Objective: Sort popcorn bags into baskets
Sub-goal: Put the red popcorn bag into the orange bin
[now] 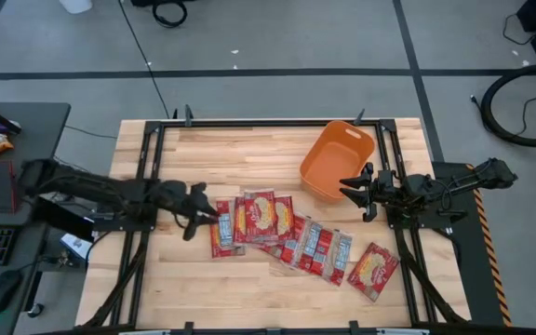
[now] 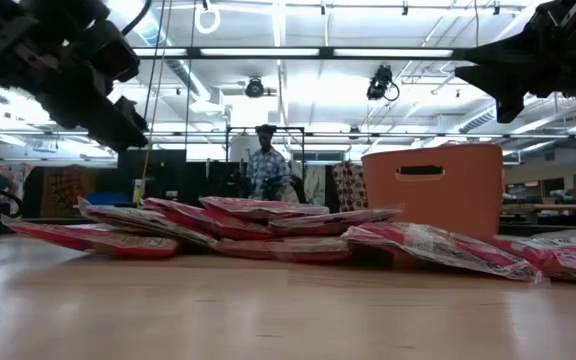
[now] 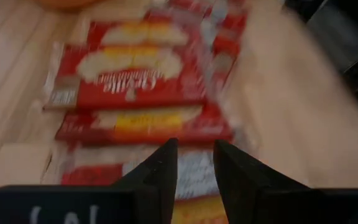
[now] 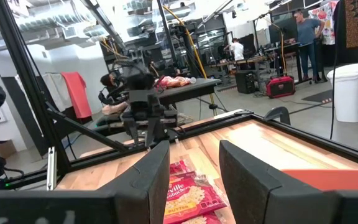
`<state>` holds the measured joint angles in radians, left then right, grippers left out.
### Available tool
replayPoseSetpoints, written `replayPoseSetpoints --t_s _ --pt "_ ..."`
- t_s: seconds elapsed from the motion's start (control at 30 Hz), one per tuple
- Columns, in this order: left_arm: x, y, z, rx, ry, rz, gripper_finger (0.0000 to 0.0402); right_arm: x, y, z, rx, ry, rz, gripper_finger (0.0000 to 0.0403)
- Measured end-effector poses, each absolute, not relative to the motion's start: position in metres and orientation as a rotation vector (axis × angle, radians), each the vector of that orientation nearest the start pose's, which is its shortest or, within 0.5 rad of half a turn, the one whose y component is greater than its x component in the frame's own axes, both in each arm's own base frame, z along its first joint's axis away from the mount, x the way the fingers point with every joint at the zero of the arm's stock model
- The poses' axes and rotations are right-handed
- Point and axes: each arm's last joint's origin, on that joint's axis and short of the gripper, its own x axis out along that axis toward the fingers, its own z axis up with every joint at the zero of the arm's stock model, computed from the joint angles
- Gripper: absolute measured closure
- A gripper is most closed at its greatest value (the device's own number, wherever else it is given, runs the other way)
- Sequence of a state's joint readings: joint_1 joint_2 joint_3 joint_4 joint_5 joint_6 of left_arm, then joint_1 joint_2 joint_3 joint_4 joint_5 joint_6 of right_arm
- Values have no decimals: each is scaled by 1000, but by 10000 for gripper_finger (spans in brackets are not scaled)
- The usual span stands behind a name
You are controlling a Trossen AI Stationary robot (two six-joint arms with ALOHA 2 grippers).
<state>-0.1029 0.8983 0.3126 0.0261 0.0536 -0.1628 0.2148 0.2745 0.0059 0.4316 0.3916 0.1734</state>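
Note:
Several red popcorn bags [image 1: 291,240] lie flat in an overlapping row across the middle of the wooden table, and one [image 1: 373,270] lies apart at the right end. The orange basket [image 1: 316,172] stands at the far right, with nothing showing inside. My left gripper [image 1: 203,216] hovers open just left of the row's leftmost bag [image 1: 221,231]. In its wrist view its fingers [image 3: 195,163] slant down over that bag [image 3: 194,208], with other bags [image 3: 129,81] beyond. The low view shows it [image 2: 123,125] clear above the pile [image 2: 248,225]. My right gripper [image 1: 354,197] waits open beside the basket, holding nothing [image 4: 194,165].
Black frame rails [image 1: 147,186] run along the table's left and right sides. Bare wood lies along the near edge [image 1: 249,298] and at the far left [image 1: 231,154]. A keyboard and mouse [image 1: 3,288] sit off the table on the left. A person [image 2: 265,165] stands far behind the table.

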Motion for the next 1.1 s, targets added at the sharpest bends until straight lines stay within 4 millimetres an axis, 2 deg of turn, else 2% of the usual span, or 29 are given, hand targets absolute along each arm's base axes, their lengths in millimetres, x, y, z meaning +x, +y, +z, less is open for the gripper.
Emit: replayPoseSetpoints --t_s 0.2,0.3,0.43,0.53,0.8,1.1 --pt "185 -41 177 109 830 -21 266 111 13 183 221 -171 -163 259" --pt "189 -51 178 262 888 23 240 111 13 183 221 -171 -163 259" --pt "197 -62 172 474 938 -17 205 111 13 183 221 -171 -163 259" --pt "202 -66 162 630 991 -75 193 111 13 183 221 -171 -163 259" --pt "210 -71 139 963 1066 -148 207 111 13 183 221 -171 -163 259" --pt "218 -74 131 1002 1043 -153 243 111 13 183 221 -171 -163 259"
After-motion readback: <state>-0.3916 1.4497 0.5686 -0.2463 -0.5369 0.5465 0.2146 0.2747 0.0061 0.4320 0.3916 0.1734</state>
